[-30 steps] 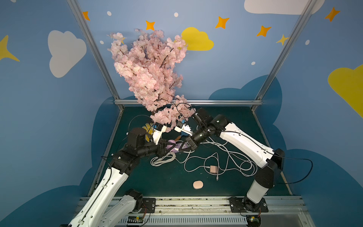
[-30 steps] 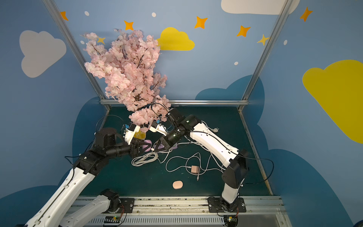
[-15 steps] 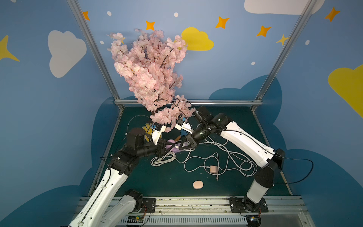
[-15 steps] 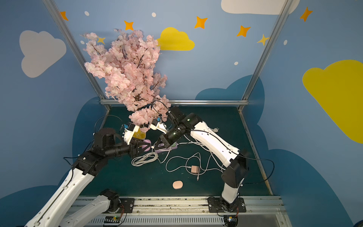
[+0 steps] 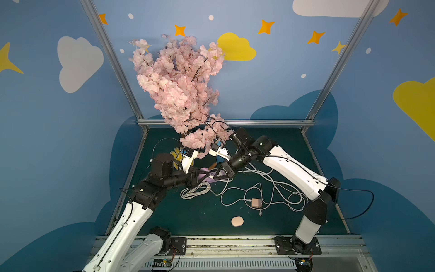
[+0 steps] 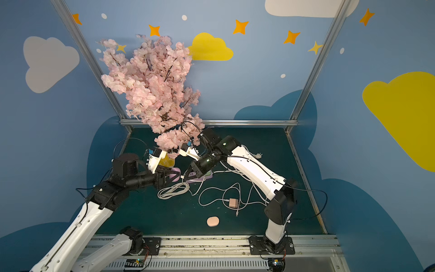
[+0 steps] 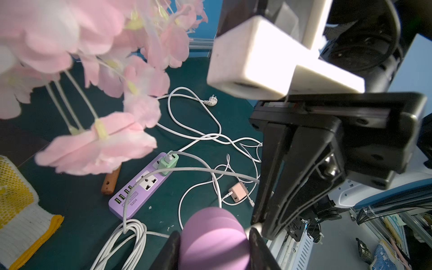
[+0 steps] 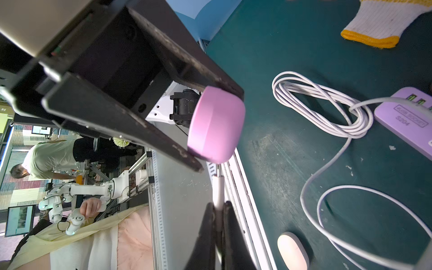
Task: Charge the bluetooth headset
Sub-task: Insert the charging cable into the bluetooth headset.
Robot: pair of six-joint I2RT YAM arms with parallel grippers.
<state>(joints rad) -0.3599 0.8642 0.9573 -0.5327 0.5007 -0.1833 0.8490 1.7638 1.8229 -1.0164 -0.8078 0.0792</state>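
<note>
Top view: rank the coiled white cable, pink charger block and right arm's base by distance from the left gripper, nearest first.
1. Coiled white cable: right beside the left gripper, which holds the purple earbud case.
2. Pink charger block: farther right, toward the front.
3. Right arm's base: front right edge, clearly farthest.

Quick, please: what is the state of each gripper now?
Left gripper: closed on the purple headset case.
Right gripper: shut on the white cable plug.
</note>
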